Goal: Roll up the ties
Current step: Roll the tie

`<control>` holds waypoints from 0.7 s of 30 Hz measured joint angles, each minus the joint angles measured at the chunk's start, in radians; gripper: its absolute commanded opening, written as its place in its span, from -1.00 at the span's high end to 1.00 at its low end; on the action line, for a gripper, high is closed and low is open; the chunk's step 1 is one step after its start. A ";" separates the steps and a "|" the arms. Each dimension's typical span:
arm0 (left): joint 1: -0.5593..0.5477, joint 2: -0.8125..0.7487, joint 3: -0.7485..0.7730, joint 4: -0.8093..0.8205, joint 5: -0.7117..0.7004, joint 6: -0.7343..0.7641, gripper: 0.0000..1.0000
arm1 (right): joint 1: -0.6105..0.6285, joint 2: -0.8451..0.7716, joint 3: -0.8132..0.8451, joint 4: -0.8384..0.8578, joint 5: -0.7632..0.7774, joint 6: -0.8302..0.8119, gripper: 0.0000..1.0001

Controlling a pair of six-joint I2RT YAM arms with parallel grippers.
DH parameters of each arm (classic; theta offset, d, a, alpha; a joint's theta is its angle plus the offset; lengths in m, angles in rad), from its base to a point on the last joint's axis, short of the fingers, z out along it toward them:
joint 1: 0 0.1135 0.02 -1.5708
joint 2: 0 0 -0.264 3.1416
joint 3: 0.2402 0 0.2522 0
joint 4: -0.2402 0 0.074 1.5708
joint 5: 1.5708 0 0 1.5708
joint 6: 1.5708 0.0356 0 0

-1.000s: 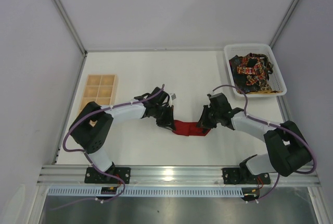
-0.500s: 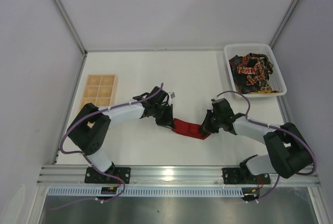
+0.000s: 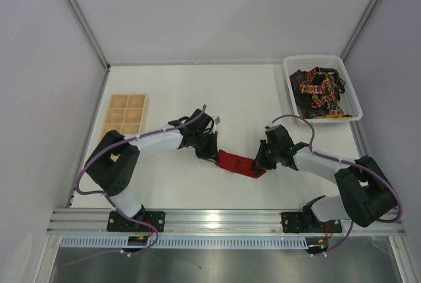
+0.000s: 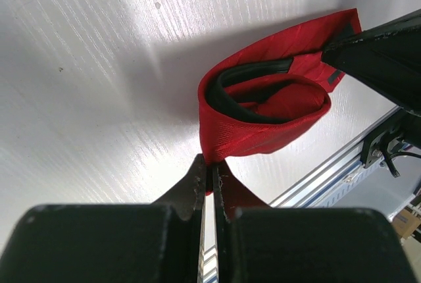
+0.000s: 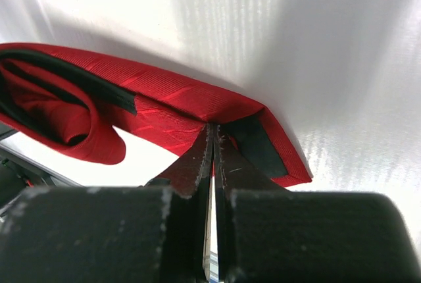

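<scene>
The plain red tie [image 3: 238, 163] lies folded in a short bundle on the white table between my two grippers. My left gripper [image 3: 211, 154] is shut on its left end; in the left wrist view the jaws [image 4: 211, 168] pinch the red fabric [image 4: 263, 115], whose loops show a black lining. My right gripper [image 3: 261, 162] is shut on its right end; in the right wrist view the jaws [image 5: 212, 135] pinch a fold of the red tie [image 5: 164, 108]. Several dark patterned ties [image 3: 318, 92] lie heaped in a white tray [image 3: 355, 99].
A wooden compartment box [image 3: 125, 117] sits at the left of the table. The white tray stands at the back right corner. The metal frame rail [image 3: 223, 220] runs along the near edge. Grey walls enclose the table.
The right gripper has moved slightly toward the near edge with its end of the tie; the red bundle has stretched a little longer and tilted. The left gripper has barely moved.
</scene>
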 measured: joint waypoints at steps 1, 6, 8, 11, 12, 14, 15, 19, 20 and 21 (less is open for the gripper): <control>0.000 0.000 0.000 0.001 0.000 -0.002 0.99 | 0.005 0.005 0.005 -0.003 0.000 -0.002 1.00; 0.000 0.000 0.004 0.007 0.004 -0.012 0.99 | 0.014 0.028 0.037 -0.027 0.002 -0.021 0.95; 0.000 0.000 0.007 0.011 0.006 -0.019 0.99 | 0.015 0.038 0.062 -0.048 0.009 -0.034 0.85; 0.000 0.000 0.011 0.013 0.005 -0.026 0.99 | 0.016 0.043 0.109 -0.080 0.021 -0.060 0.67; 0.000 0.000 0.013 0.012 0.005 -0.026 0.99 | 0.016 0.043 0.126 -0.087 0.026 -0.069 0.60; -0.002 0.002 0.022 0.006 0.004 -0.026 0.99 | 0.018 0.043 0.158 -0.101 0.031 -0.087 0.52; -0.002 0.004 0.027 0.005 0.002 -0.026 0.99 | 0.018 0.043 0.168 -0.101 0.031 -0.095 0.50; -0.003 0.009 0.038 -0.005 -0.010 -0.026 0.99 | 0.029 0.043 0.195 -0.097 0.015 -0.114 0.51; -0.004 0.009 0.039 -0.009 -0.015 -0.026 0.99 | 0.034 0.043 0.197 -0.097 0.006 -0.116 0.53; -0.004 0.009 0.040 -0.013 -0.019 -0.026 0.99 | 0.039 0.044 0.198 -0.093 -0.005 -0.118 0.58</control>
